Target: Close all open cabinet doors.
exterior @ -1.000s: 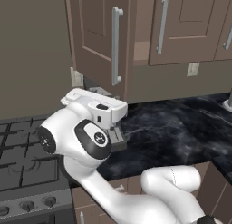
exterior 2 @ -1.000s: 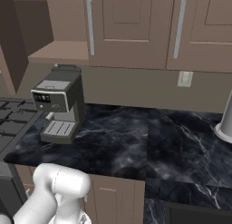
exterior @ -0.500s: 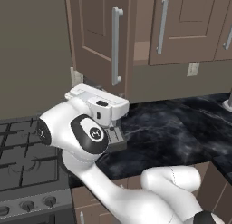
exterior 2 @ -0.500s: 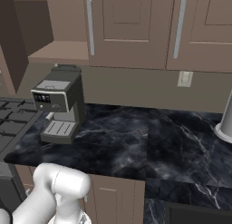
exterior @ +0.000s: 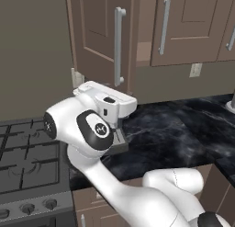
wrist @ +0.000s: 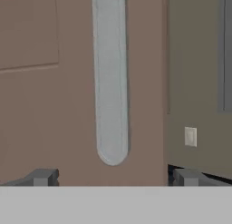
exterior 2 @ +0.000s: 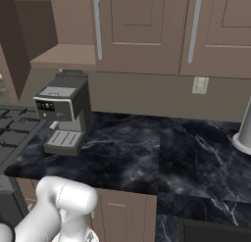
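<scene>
Hand view: the gripper (wrist: 111, 177) faces the open door (wrist: 50, 105) at close range, its two dark tips spread wide and holding nothing.
Handle: the silver bar (wrist: 111, 82) runs straight up the frame, its rounded lower end just above the gap between the tips and nearer neither one.
Door edge: the door's free edge lies right of the bar, just inside the right tip; beyond it stands the grey wall with a pale outlet (wrist: 190, 137).
Left base view: the open door (exterior: 98, 33) swings out from the wall cabinet toward the camera, its handle (exterior: 119, 47) upright near the free edge.
Arm: the white wrist (exterior: 108, 102) sits directly below the door's lower edge, over the desk (exterior: 183, 134); the fingers themselves are hidden behind it.
Neighbours: a shut door (exterior: 188, 26) hangs to the right, across the exposed shelf (exterior: 143, 53).
Stove: dark grates (exterior: 27, 157) lie left of the arm.
Right base view: the open door (exterior 2: 11, 45) shows edge-on at far left, beside the bare shelf (exterior 2: 63, 55).
Shut doors: two (exterior 2: 137, 30) (exterior 2: 220, 33) sit flush in the row, handles upright.
Desk: a grey coffee machine (exterior 2: 63, 113) stands on the black marble (exterior 2: 162, 153) under the shelf, well left of a wall outlet (exterior 2: 199, 84).
</scene>
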Robot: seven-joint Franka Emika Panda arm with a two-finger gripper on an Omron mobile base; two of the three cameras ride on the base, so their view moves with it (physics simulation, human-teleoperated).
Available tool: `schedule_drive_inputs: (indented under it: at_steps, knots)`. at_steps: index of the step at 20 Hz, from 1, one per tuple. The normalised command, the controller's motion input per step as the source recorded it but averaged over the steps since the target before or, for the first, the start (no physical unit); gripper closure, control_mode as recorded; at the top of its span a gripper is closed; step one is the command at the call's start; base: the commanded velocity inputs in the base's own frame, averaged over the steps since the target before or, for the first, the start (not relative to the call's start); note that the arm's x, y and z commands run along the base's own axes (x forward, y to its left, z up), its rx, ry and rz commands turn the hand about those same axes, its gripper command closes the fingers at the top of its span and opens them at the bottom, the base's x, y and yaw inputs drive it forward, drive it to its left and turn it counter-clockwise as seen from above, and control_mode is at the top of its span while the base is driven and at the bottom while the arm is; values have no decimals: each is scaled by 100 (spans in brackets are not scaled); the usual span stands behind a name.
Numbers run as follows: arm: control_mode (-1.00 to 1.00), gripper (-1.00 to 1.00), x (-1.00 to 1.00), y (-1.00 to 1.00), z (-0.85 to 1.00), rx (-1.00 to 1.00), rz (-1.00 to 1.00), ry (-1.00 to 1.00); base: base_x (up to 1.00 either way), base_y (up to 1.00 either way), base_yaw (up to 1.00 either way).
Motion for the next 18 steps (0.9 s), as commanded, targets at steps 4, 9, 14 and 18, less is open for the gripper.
schedule_drive_inputs:
  at_steps: [4, 9, 14, 18]
  knots:
    - [-100, -100, 8, -21, 0, 0, 0, 0, 0, 0, 0]
    - [-100, -100, 10, -19, 0, 0, -1, 0, 0, 0, 0]
    - [-100, -100, 5, 0, -4, 0, -9, 0, 0, 0, 0]
    - [-100, -100, 8, -3, -3, 0, -16, 0, 0, 0, 0]
